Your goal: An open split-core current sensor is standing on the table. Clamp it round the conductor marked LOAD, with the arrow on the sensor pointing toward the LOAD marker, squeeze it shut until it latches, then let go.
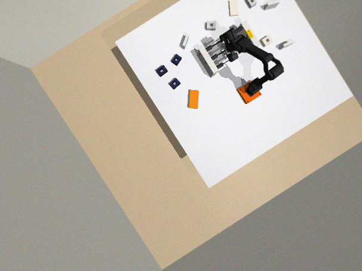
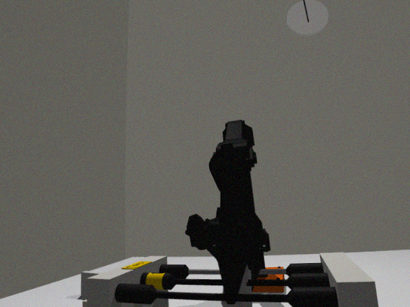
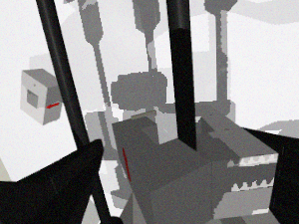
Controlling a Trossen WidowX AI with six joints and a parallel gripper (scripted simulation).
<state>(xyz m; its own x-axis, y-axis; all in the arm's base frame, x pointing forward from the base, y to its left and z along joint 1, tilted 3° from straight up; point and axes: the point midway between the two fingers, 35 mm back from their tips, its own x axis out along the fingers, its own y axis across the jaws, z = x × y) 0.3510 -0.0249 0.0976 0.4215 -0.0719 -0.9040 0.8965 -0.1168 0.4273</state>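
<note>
The grey sensor (image 3: 176, 174) lies between my two fingers in the wrist view, with a red mark on its left side. A black conductor (image 3: 179, 58) runs down into its top notch. Whether its jaws are open or latched is hidden. My gripper (image 3: 159, 136) (image 2: 243, 286) is open, pointing down among the conductors, one black finger on each side of the sensor. The middle conductor (image 2: 198, 282) has a yellow sleeve (image 2: 154, 280). A yellow label (image 1: 249, 33) (image 2: 137, 265) sits on one end block; its lettering is too small to read.
The conductors span from the labelled block to a plain pale block (image 1: 206, 61) (image 2: 346, 269). A second conductor (image 3: 55, 43) passes close by the left finger. A small grey square part (image 3: 32, 95) stands beyond it. Dark blue square parts (image 1: 161, 70) and an orange block (image 1: 193, 98) stand farther off.
</note>
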